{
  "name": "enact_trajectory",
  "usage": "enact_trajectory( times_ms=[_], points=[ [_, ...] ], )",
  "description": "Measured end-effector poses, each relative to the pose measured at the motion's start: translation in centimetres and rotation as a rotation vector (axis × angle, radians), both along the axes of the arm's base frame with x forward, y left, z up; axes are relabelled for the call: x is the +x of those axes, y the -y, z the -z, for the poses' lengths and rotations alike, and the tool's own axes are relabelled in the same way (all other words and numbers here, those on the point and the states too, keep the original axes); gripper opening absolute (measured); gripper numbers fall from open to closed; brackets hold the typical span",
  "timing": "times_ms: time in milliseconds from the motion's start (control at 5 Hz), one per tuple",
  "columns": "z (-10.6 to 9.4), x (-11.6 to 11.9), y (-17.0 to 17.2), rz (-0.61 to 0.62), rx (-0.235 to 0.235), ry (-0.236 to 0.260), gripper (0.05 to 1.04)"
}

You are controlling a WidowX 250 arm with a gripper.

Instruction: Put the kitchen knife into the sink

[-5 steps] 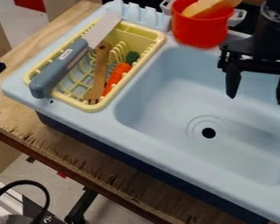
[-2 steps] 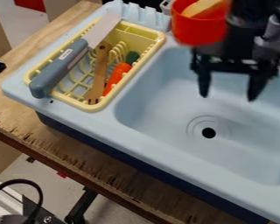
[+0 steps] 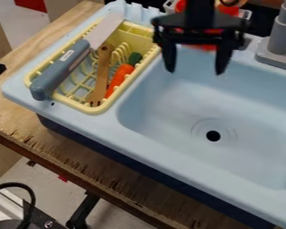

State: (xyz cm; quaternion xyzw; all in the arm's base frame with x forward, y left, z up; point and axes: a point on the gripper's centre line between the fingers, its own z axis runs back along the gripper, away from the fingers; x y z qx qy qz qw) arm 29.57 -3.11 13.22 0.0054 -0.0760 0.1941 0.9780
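Blue sink [image 3: 187, 156] below, the end effector [image 3: 195, 71] hangs with fingers spread wide, nothing between them

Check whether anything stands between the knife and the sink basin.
Yes: beside the knife, a wooden fork and toy carrot lie basin-side, then comes the yellow rack's rim before the sink basin.

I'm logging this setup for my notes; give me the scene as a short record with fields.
knife: gray-handled kitchen knife, lying lengthwise across the dish rack
rack: yellow dish rack, beside the basin
also in rack: wooden fork; toy carrot
gripper: black gripper, open, over the far part of the basin
basin: light blue sink with a dark drain hole
task status: knife not yet in the sink
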Motion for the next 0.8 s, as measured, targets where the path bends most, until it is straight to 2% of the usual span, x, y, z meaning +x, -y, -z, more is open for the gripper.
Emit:
enact_trajectory(
  times_ms=[200, 400, 600, 800],
  points=[
    [-1.4, 0.2, -3.0, 0.001, -0.015, -0.015, 0.997],
    [-1.7, 0.3, -6.1, -0.022, 0.005, -0.008, 0.997],
    [-2.5, -0.1, -9.1, 0.015, -0.010, -0.008, 0.997],
    [-4.3, -0.3, -12.4, 0.029, 0.014, 0.009, 0.997]
  ],
)
